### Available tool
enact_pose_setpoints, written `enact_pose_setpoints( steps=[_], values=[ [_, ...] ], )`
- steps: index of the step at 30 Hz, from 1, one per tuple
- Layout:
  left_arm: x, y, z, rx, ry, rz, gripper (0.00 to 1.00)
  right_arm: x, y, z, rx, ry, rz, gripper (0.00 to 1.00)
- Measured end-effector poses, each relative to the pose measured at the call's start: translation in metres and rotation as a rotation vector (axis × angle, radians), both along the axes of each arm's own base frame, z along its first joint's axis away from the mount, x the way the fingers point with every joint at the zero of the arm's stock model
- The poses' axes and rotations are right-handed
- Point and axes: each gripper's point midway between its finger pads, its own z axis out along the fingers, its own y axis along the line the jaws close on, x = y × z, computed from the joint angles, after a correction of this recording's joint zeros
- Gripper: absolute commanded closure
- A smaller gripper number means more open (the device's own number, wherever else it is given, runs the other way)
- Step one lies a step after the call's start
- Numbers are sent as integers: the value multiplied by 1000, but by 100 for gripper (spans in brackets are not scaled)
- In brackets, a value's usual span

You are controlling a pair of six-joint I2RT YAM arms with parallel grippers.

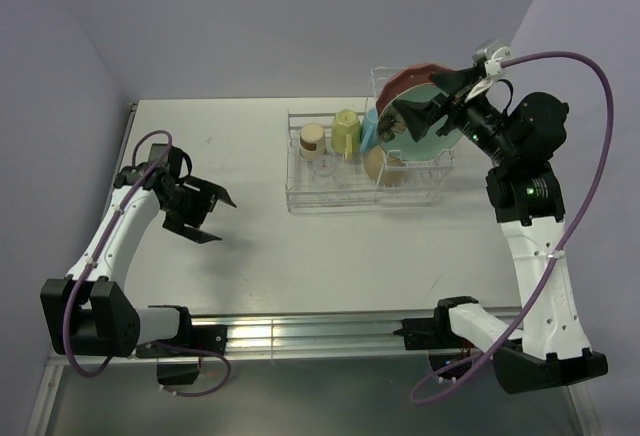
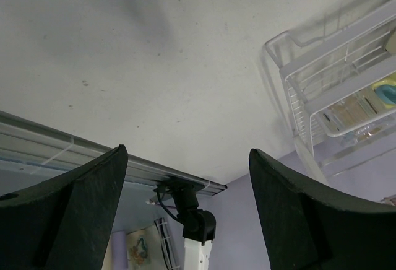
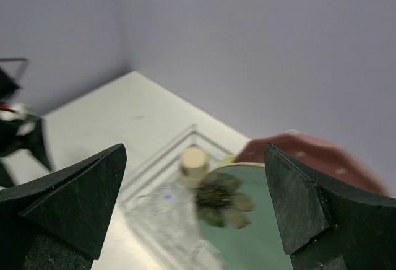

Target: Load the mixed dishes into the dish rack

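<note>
Mint-green plate (image 3: 255,233); pink white-dotted plate (image 3: 304,152); yellow-green mug (image 1: 347,132); white rack (image 1: 335,207).

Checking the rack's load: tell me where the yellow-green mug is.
In the top view, the yellow-green mug sits in the dish rack, just right of the small tan cup.

White wire rack (image 1: 300,201) loaded. Mint-green plate (image 1: 440,142) and pink dotted plate (image 1: 400,84) stand upright in right slots. Tan cup (image 1: 313,139), yellow-green mug (image 1: 346,131), light-blue mug (image 1: 371,128) and cream bowl (image 1: 378,163) sit in the basket.
</note>
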Motion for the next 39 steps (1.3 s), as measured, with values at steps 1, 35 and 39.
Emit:
enact_pose_setpoints(
  steps=[1,35,39],
  values=[
    [0,-1,1,-9,-2,-2,14,-5,6,-3,36,33,18,0],
    [-41,-68,23,-298,-148,-185,13,-119,0,-292,447,1060,-460,0],
    [-41,-73,31,-337,-217,-220,13,-121,0,-295,458,1049,-442,0]
  ],
)
